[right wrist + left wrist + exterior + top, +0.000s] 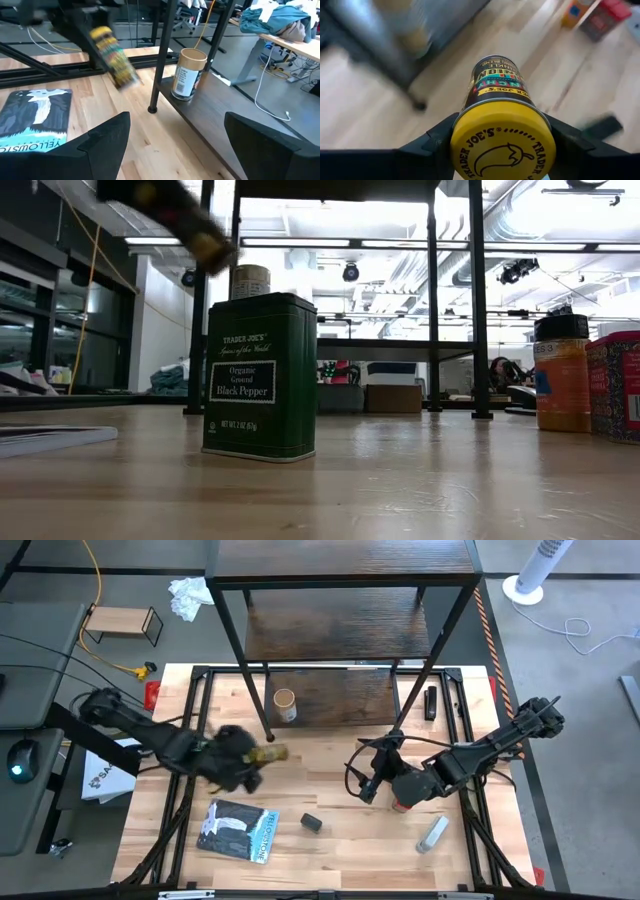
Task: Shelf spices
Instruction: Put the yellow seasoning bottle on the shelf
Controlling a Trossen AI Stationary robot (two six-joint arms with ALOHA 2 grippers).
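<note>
The left tool (243,762) holds the yellow-lidded jar (499,120) by its sides, one finger (432,145) pressed on each side just under the lid; the jar is lifted above the desk (340,840) and lies tilted, its lid toward the tool and its bottom pointing toward the shelf (330,640); in the high view the jar (268,753) sticks out of the tool just beside the front left leg of the shelf, not touching it. The tan-lidded jar (285,705) stands upright on the lowest board of the shelf, near that same leg. The right tool (372,783) waits high over the desk, in front of the shelf, with its fingers wide apart and nothing between them; the red one (402,806) stands just beside it. The small black one (311,823) lies on the desk between the two arms; in the low view it is a green tin of black pepper (261,376). The brown jar (562,372) stands beside the red one at the right edge of the low view.
</note>
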